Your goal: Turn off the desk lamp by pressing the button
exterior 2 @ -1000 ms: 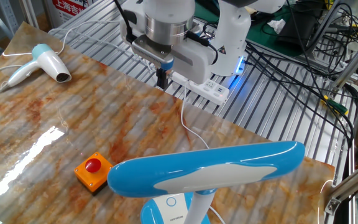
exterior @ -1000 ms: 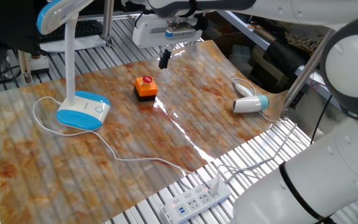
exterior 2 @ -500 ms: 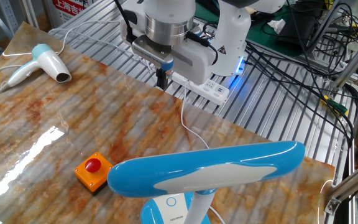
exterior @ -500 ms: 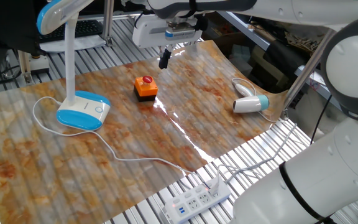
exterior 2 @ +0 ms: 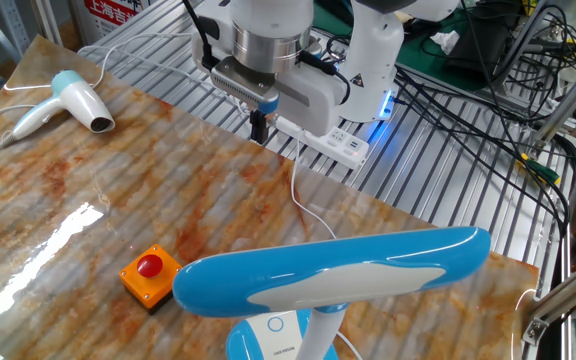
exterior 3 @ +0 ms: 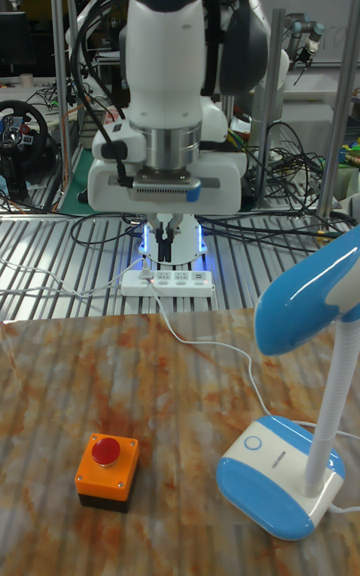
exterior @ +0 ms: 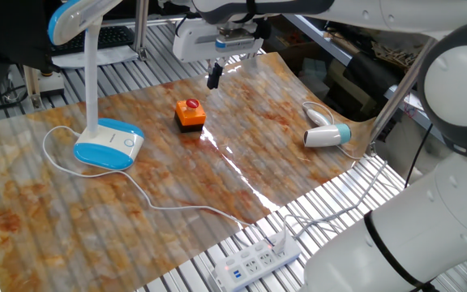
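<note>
Blue and white, the desk lamp (exterior: 104,144) stands on the bench (exterior: 242,154) at the side opposite the hair dryer (exterior: 327,135), and I see the button (exterior 3: 251,442) as a faint ring on its base, with nothing touching it. My pincer (exterior: 214,78) hangs over the middle of the bench, beyond the red push-button (exterior: 190,113) and well apart from the lamp. Its fingers are together.
</note>
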Robot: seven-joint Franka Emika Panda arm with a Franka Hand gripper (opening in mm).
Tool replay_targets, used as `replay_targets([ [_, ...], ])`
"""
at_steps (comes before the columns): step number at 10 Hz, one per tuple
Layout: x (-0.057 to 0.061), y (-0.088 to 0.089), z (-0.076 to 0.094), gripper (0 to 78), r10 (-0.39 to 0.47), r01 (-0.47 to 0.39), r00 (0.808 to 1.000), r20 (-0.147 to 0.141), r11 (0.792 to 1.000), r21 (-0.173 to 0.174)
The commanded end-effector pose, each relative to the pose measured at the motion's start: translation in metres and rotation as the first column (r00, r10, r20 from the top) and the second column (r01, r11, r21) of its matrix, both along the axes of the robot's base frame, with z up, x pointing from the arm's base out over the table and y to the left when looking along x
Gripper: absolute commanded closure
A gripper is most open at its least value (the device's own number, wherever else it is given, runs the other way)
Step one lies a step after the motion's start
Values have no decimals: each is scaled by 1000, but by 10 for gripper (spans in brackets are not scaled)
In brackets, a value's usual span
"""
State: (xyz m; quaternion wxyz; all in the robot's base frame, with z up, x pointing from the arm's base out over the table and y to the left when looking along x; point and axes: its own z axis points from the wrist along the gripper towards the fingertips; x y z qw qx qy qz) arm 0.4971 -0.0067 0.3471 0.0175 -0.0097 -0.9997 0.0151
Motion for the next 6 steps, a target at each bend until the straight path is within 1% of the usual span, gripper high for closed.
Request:
replay_targets([
  [1, 1, 0, 1, 776, 4, -4, 1000, 3, 1000, 0],
  [6, 1, 0, 0, 776, 6, -6, 1000, 11, 1000, -2],
])
